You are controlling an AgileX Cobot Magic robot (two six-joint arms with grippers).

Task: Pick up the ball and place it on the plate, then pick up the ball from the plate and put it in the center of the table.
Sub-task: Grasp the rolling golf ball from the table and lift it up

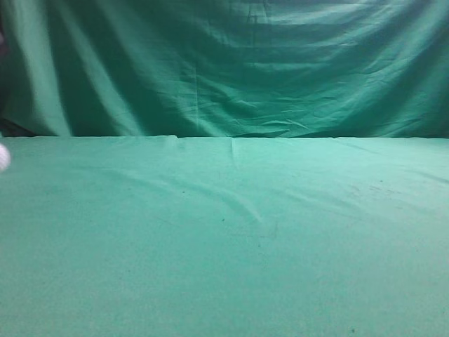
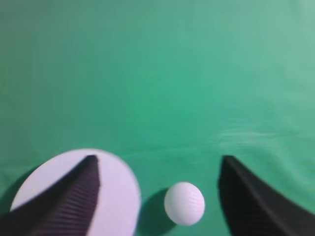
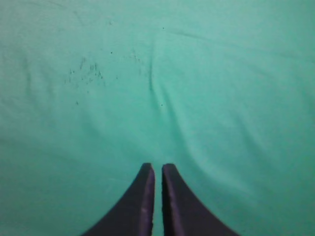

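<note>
In the left wrist view the white dimpled ball (image 2: 184, 203) lies on the teal-green table (image 2: 172, 73), just right of a round white plate (image 2: 118, 191) and apart from it. My left gripper (image 2: 157, 163) is open above them; the ball lies between its two dark fingers, nearer the right one, and the left finger hangs over the plate. My right gripper (image 3: 157, 168) is shut and empty over bare cloth (image 3: 206, 78). Neither gripper shows in the exterior view, where a small white shape (image 1: 3, 157) sits at the far left edge of the table (image 1: 224, 239); I cannot tell what it is.
A draped green curtain (image 1: 231, 63) hangs behind the table's back edge. The cloth has shallow wrinkles near the middle (image 1: 245, 207) and a patch of small dark specks under the right arm (image 3: 86, 73).
</note>
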